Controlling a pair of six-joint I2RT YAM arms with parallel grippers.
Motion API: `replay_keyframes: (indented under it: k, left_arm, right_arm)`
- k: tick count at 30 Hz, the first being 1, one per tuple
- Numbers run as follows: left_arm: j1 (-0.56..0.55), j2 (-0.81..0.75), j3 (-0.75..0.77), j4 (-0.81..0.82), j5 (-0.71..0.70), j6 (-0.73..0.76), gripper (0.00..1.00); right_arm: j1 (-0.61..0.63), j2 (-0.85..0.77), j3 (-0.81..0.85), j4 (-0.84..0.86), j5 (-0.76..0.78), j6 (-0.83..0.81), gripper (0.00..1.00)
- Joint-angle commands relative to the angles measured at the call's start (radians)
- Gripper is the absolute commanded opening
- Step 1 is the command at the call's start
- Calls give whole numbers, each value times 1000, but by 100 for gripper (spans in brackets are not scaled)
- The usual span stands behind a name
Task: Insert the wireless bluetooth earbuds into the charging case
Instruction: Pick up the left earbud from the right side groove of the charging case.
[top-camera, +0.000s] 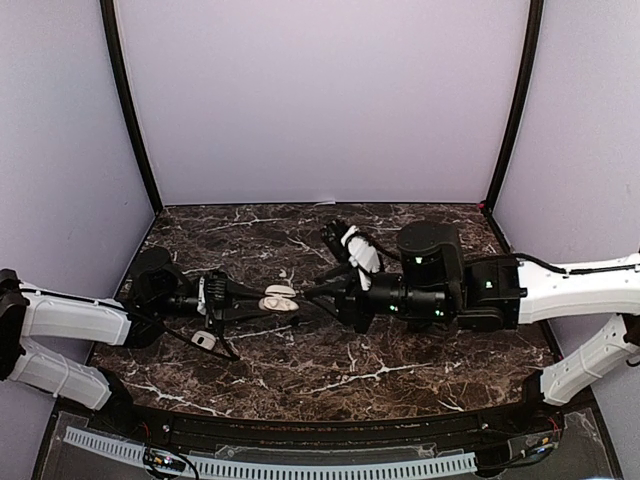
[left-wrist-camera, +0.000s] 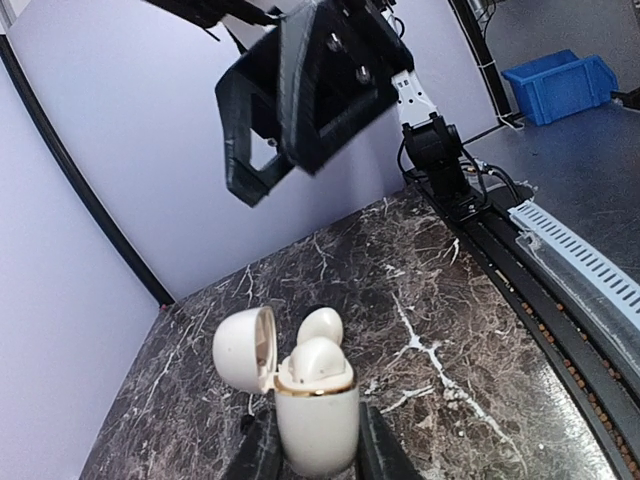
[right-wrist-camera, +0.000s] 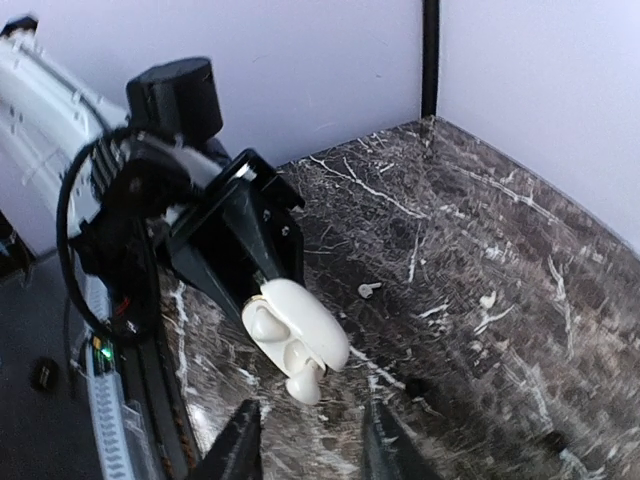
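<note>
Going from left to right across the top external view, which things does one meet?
Left arm's white link, small white item, charging case, right gripper, right arm's white link.

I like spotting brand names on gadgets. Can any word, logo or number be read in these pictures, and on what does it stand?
No text can be read in any view.
The charging case, held in the left tool, is plain white with a gold rim and no logo.
The blue bin carries no label.
The right arm shows no legible marking.
</note>
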Motion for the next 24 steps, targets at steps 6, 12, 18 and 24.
replay_keyframes:
  k: [6,12,18,24]
  left_arm:
    - [-23,20,14,15,-100,164,0]
    - [-33,45,12,60,-144,179,0]
    - [-41,66,13,38,-143,222,0]
    - [-42,72,14,23,-147,238,0]
  right_arm:
    - [-74,13,55,-208,-84,505,46]
    - [-106,93,115,-231,-94,572,44]
    - [-107,179,187,-222,-99,593,40]
    - [-109,212,196,-201,-135,610,40]
